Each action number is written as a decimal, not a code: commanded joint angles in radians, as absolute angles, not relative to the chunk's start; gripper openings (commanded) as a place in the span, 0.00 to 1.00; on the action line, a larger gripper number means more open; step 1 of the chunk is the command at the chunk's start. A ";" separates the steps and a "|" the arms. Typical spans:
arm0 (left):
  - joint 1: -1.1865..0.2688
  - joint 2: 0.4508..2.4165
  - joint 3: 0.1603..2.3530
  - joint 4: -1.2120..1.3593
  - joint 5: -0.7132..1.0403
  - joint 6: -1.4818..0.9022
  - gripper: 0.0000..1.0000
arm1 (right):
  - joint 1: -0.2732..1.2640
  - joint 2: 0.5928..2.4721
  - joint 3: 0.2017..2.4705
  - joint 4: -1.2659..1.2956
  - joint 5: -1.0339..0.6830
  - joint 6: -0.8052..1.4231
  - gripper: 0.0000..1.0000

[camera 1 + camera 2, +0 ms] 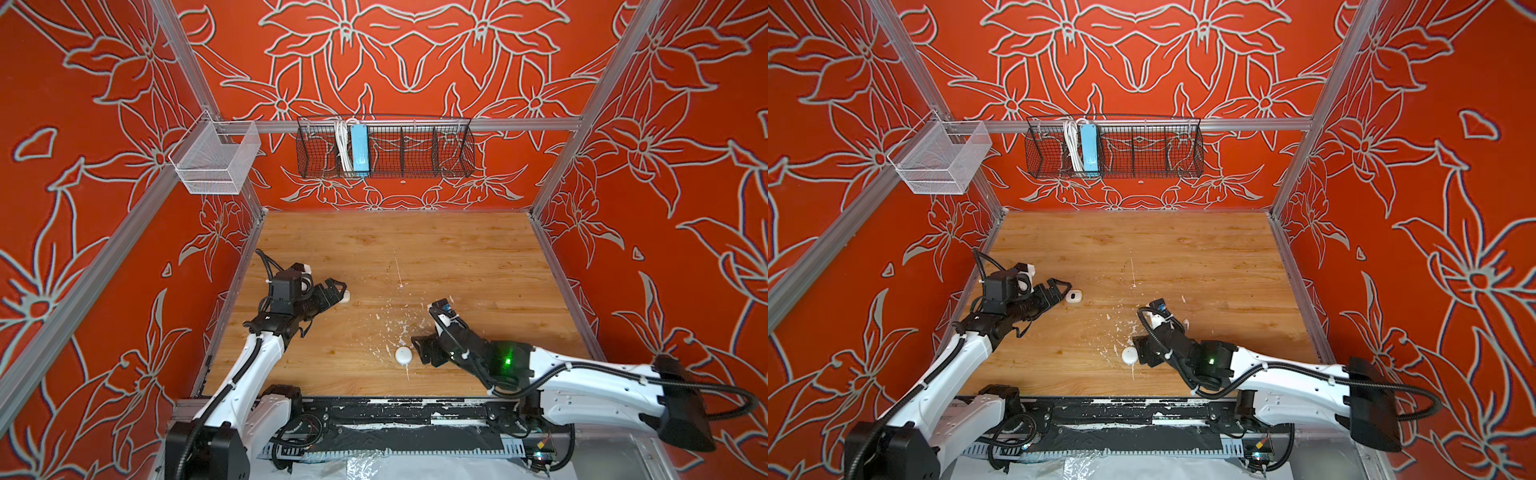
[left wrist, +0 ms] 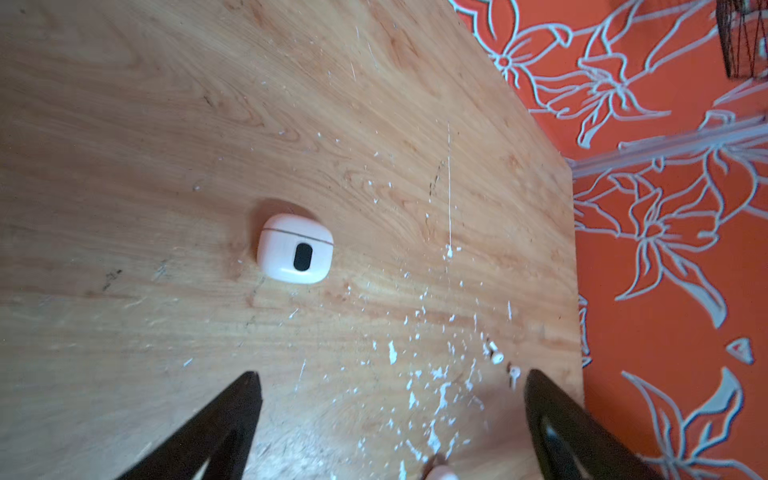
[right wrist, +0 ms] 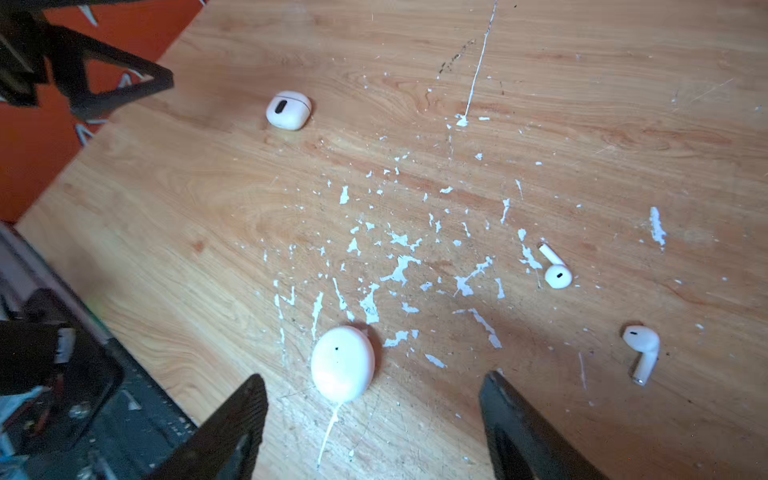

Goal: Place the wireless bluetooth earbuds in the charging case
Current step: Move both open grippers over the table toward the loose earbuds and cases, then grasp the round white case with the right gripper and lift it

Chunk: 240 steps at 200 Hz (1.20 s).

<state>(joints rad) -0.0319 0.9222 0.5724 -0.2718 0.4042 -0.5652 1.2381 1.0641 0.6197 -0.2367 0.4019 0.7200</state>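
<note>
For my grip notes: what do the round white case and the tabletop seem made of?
Round white case: likely hard plastic, smooth and semi-glossy; it shows a soft sheen. Tabletop: wood or wood-look laminate, matte; grain lines, scratches and white flecks.

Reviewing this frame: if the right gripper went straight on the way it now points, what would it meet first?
Most likely the charging case, lying closed just ahead of the open right gripper, a little off its centre line. How high the gripper sits above it is unclear.

Red walls point(image 1: 415, 62) with grey flower outlines enclose a paint-flecked wooden table point(image 1: 457, 257); well beyond the left hand point(image 1: 343, 291), a black wire basket point(image 1: 415, 153) hangs.
</note>
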 commanded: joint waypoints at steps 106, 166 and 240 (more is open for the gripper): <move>-0.029 0.365 0.328 -0.430 0.390 -0.443 0.97 | 1.410 1.562 0.874 -0.353 0.657 1.137 0.80; -0.029 0.356 0.325 -0.434 0.397 -0.442 0.97 | 1.409 1.769 0.977 -0.463 0.600 1.233 0.77; -0.029 0.332 0.325 -0.442 0.396 -0.442 0.97 | 1.412 1.834 0.969 -0.457 0.564 1.275 0.66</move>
